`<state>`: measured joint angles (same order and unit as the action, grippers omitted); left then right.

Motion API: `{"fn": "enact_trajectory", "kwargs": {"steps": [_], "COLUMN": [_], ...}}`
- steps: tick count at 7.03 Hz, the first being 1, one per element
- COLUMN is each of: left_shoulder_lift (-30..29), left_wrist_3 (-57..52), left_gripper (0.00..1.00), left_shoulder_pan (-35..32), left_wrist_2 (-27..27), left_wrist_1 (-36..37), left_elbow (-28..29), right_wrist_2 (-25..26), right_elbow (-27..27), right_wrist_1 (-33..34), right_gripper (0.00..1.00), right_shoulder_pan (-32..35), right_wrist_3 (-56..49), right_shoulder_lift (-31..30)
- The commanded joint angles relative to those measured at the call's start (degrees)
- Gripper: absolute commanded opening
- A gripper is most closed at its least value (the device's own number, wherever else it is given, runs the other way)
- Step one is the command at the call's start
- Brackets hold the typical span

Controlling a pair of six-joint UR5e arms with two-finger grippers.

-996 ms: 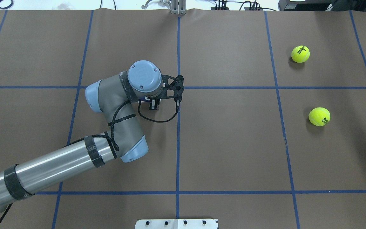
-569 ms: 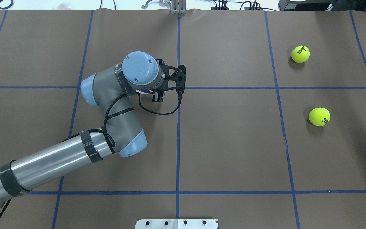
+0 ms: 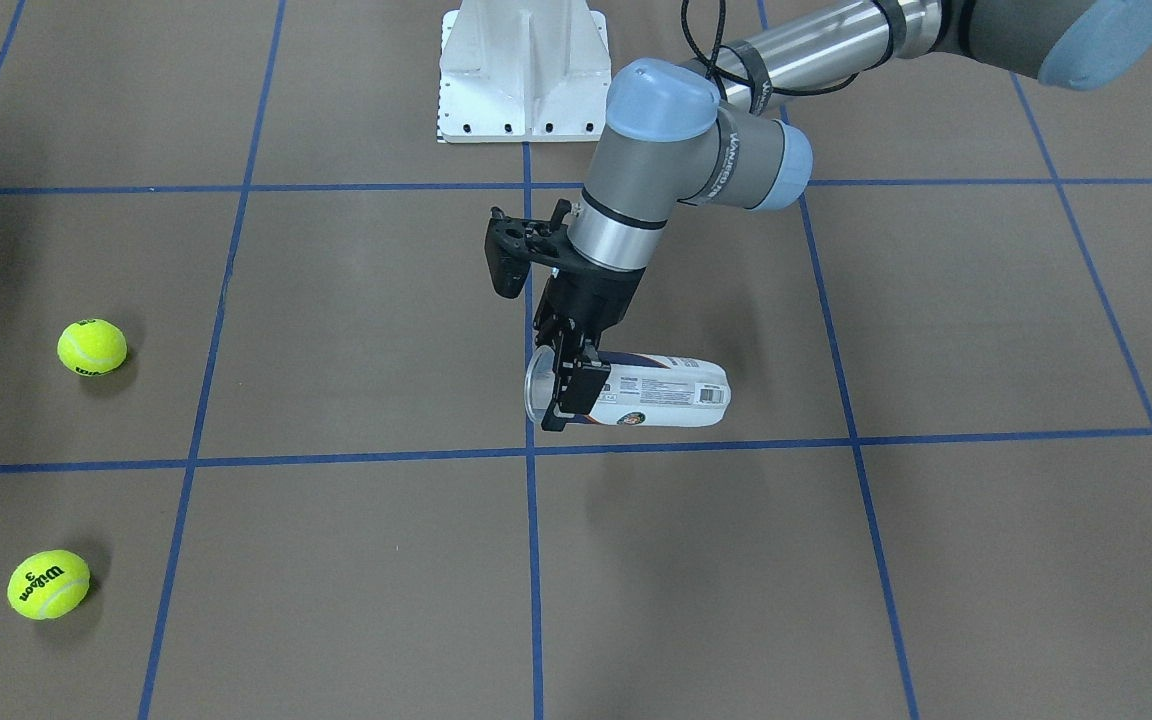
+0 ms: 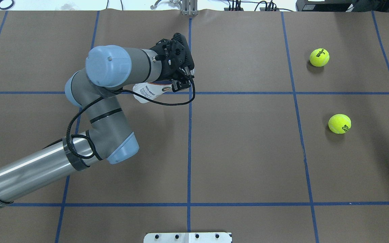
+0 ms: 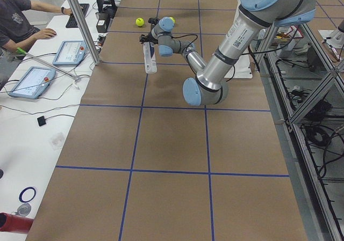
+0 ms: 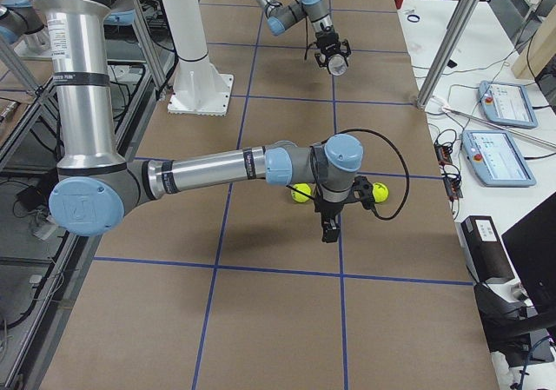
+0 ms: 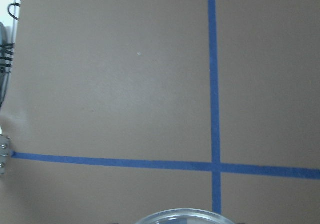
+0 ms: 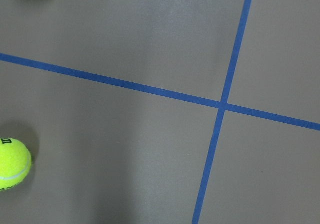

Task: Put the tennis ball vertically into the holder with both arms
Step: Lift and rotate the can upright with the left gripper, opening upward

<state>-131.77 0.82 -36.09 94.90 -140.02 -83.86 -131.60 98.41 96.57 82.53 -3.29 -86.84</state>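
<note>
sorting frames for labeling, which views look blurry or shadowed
left wrist: the holder shows only as a blurred rim at the bottom edge, tape lines sharp; right wrist: tennis ball cropped at the left edge, dim shadow beside it; front-facing: sharp, soft shadows only.

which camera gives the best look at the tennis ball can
Exterior front-facing: the holder shows whole, held sideways in the left tool, silver rim and label clear. Overhead shows only some label under the left arm; exterior left shows it small and far; exterior right hardly at all; left wrist only a rim sliver.
</note>
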Motion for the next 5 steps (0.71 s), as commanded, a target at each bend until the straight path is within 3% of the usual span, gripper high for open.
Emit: {"fn": "enact_trajectory", "kwargs": {"steps": [1, 3, 5], "left_shoulder_lift": [3.1, 3.7, 4.0], "left_wrist_3": [13.6, 23.4, 23.5], "left_gripper": [0.71, 0.72, 0.72], "left_shoulder_pan": [0.4, 1.3, 4.5], "left_wrist_2": [-1.9, -6.0, -6.5], "left_wrist_1": [-17.6, -28.6, -35.6], "left_elbow": [-0.1, 0.6, 0.8], "right_wrist_2": [-0.1, -0.5, -1.9], "right_elbow": [0.4, 1.7, 3.2], "right_wrist_1": [0.0, 0.0, -0.1], "right_gripper": [1.0, 1.0, 1.0], "right_shoulder_pan": [0.0, 0.0, -0.1], "right_wrist_3": [0.0, 0.0, 0.1], "right_shoulder_lift": [0.0, 0.5, 0.8]}}
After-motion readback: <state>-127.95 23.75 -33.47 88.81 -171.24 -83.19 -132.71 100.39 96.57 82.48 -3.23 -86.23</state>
